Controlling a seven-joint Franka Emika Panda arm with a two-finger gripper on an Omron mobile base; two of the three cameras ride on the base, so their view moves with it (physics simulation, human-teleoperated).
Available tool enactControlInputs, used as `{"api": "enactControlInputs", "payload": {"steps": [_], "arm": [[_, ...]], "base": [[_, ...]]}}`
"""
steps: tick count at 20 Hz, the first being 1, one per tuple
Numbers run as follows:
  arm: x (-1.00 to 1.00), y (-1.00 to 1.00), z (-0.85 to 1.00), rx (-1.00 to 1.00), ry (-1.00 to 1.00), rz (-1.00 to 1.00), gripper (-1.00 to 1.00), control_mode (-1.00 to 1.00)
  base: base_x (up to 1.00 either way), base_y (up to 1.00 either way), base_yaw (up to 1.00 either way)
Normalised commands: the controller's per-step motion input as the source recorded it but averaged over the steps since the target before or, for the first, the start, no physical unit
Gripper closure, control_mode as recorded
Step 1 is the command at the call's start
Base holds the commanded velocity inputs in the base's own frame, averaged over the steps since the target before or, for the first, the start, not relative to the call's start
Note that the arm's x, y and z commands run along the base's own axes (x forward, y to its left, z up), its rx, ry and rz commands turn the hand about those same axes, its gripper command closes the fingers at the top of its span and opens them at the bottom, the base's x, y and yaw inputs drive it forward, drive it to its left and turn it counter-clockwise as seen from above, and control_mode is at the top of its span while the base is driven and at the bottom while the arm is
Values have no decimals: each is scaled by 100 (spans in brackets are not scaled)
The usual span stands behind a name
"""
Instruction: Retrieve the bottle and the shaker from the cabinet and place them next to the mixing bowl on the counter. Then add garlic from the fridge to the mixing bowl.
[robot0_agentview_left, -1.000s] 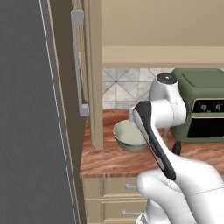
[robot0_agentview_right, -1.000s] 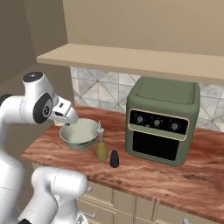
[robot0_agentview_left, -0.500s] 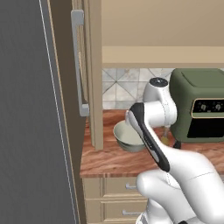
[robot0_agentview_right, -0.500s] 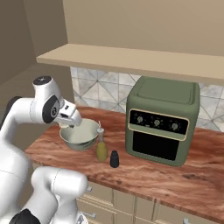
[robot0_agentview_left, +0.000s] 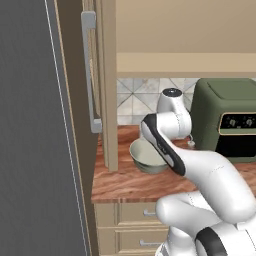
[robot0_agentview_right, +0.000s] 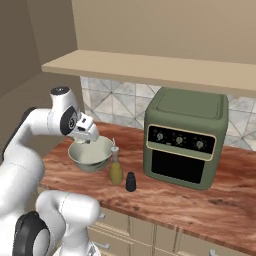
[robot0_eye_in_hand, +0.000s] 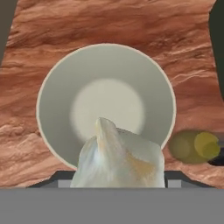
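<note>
The pincer (robot0_agentview_right: 89, 138) holds the garlic (robot0_eye_in_hand: 118, 157) right above the bowl (robot0_eye_in_hand: 57, 87) — light, papery, lumpy; best pinched across its widest part.

Arm swung rightward across the right base view, carrying gripper (robot0_agentview_right: 88, 140) from bowl's (robot0_agentview_right: 90, 155) left edge to directly above it. Garlic (robot0_eye_in_hand: 118, 157) rode along between fingers. Elbow moved up further into view.
</note>
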Motion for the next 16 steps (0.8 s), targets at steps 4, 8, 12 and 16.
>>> {"api": "enactControlInputs", "payload": {"steps": [4,8,12,16], "arm": [[20,0,-44,1,7,0,100,-100],[0,0,-24,8,4,0,100,-100],[0,0,-16,4,4,0,100,-100],[0,0,-10,0,2,0,100,-100]], "base": [[0,0,0],[0,0,0],[0,0,0],[0,0,0]]}}
